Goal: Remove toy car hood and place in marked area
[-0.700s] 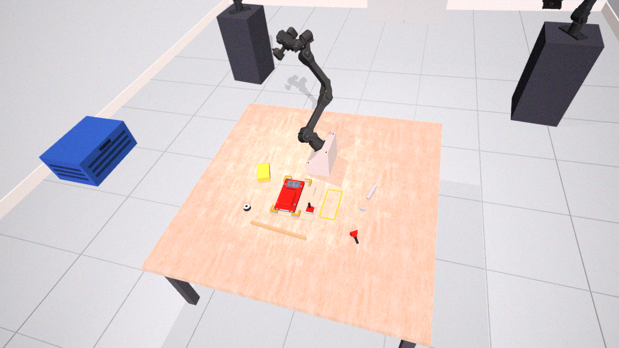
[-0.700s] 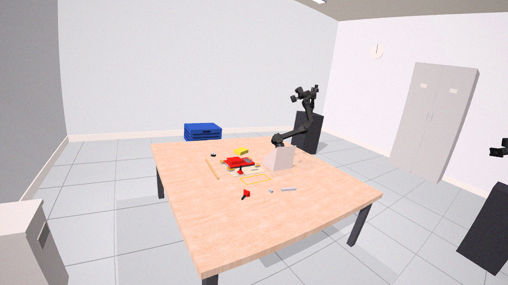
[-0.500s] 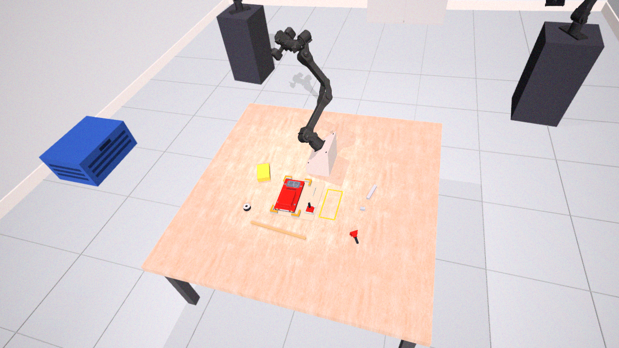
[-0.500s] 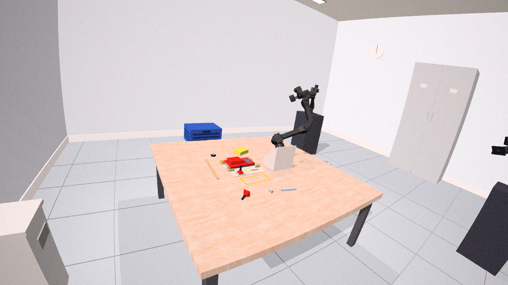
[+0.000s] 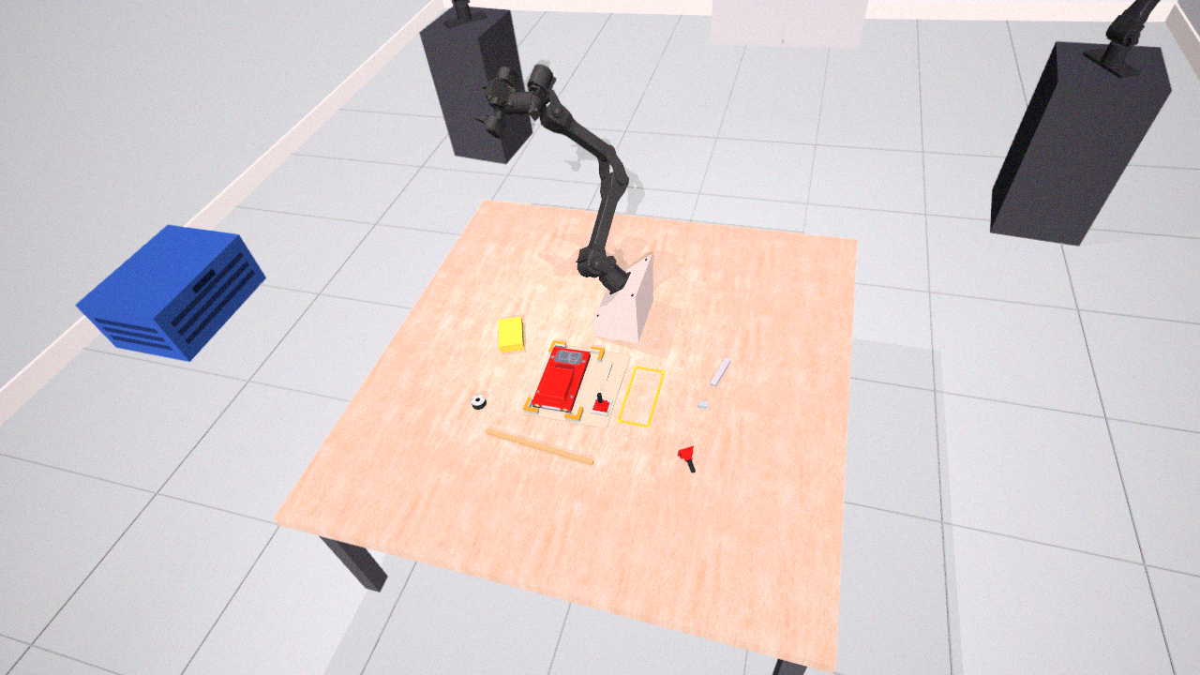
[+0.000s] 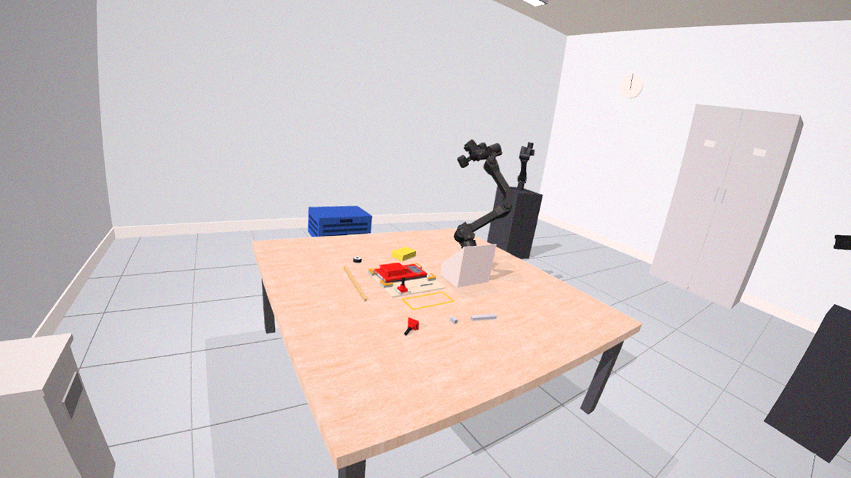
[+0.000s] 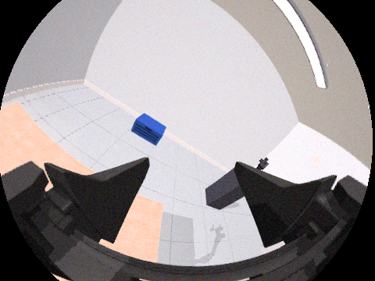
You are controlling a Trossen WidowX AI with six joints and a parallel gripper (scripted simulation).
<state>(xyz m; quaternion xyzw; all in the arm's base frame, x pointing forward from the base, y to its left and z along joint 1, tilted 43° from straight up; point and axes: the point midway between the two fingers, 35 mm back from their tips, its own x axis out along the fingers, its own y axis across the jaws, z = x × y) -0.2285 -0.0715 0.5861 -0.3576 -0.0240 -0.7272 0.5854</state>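
Wood table [image 5: 738, 520] [image 6: 435, 374] standing on tiled floor. Nearer the exterior camera, yellow marked outline [image 5: 622, 406] [image 6: 428, 301] lying beside board; red toy car [image 5: 560, 379] [image 6: 401, 276], hood seemingly on, sitting beyond it. Gripper [image 5: 487, 109] [image 6: 461, 152] [image 7: 193, 165] hanging well apart, above car height, fingers spreading wide, holding nothing.

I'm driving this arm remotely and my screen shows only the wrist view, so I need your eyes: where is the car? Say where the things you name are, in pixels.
Observer: On the table, with orange corner pieces around it. The top and exterior views both show the car [image 5: 558, 385] [image 6: 394, 271].
Operator: I only see floor, walls and some table edge. Where is the marked area from there?
Observer: The yellow outline of the marked area [image 5: 634, 424] [image 6: 432, 305] lies beside the car, on the side away from the yellow block [image 5: 510, 334] [image 6: 404, 253].
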